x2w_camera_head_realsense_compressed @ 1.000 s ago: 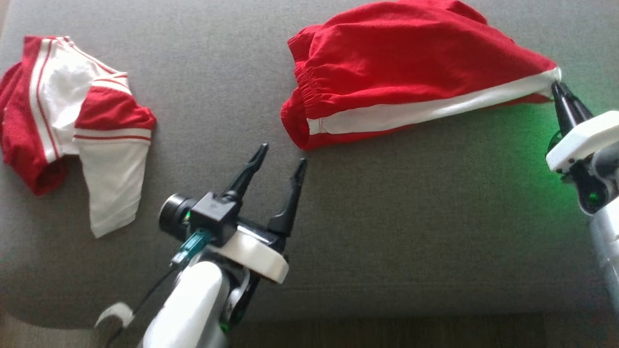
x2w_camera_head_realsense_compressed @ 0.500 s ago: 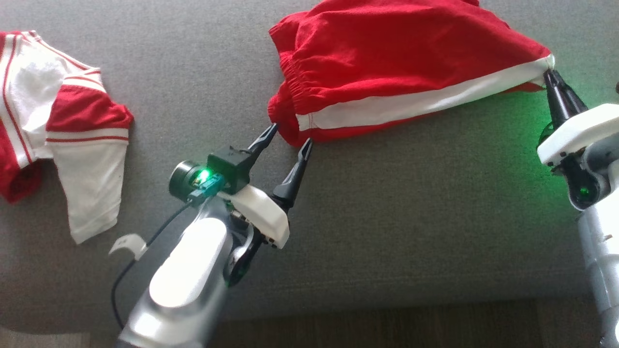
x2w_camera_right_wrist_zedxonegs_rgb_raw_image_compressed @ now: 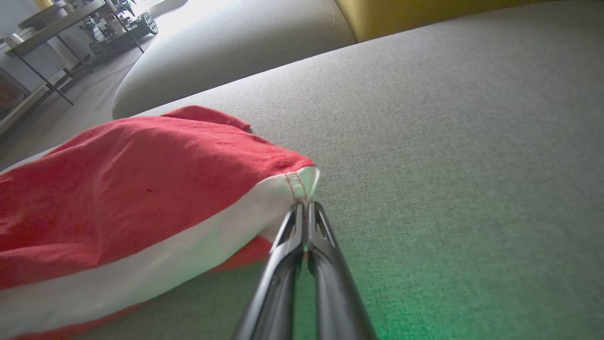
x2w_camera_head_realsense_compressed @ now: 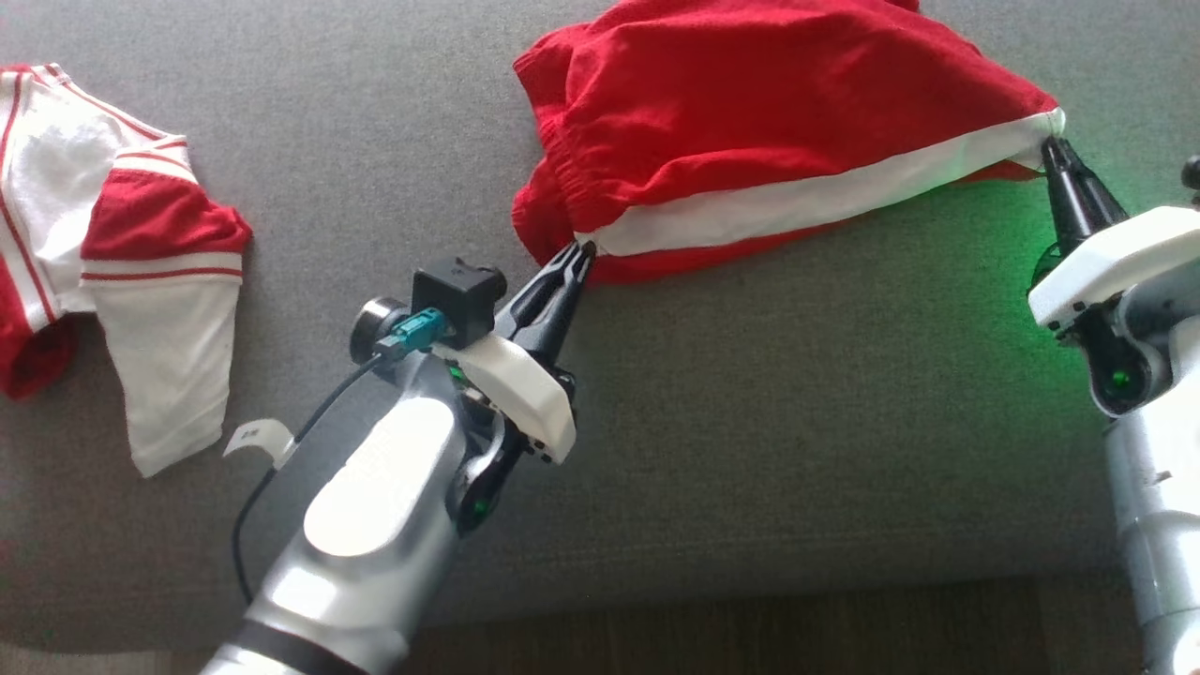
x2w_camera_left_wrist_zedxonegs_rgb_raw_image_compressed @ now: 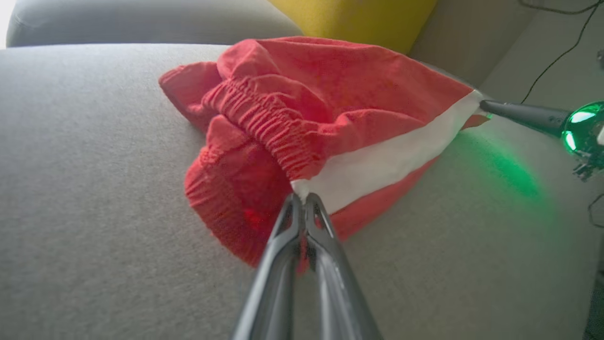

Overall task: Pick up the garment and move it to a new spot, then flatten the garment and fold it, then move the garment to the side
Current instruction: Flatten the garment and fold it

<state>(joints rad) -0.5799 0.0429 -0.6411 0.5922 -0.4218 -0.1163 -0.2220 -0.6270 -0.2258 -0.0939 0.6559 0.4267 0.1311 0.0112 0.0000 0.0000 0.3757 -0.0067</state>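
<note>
My left gripper (x2w_camera_head_realsense_compressed: 578, 253) is clenched on the shorts (x2w_camera_head_realsense_compressed: 750, 103). The tips are pressed together on the end of the white stripe (x2w_camera_head_realsense_compressed: 797, 202), right where it meets the gathered waistband (x2w_camera_left_wrist_zedxonegs_rgb_raw_image_compressed: 264, 123). A bit of cloth is pinched between the tips, clear in the left wrist view.

My right gripper (x2w_camera_head_realsense_compressed: 1050, 148) is also clenched, grasping the other end of the same stripe at the hem corner. The fingers are closed flat together, and the red stitching sits just above the tips in the right wrist view.

The stripe runs almost straight between my two grips. The rest of the red cloth is bunched behind it on the grey sofa cushion (x2w_camera_head_realsense_compressed: 797, 422), in the upper middle to right of the head view. The waistband side is crumpled in folds and the hem side is smoother.

A red and white shirt (x2w_camera_head_realsense_compressed: 122, 234) lies crumpled on the same cushion, well apart, far to my left. Green light (x2w_camera_head_realsense_compressed: 984, 225) spills on the cushion beside my right gripper. A yellow cushion (x2w_camera_left_wrist_zedxonegs_rgb_raw_image_compressed: 349, 19) stands behind the shorts in the left wrist view.
</note>
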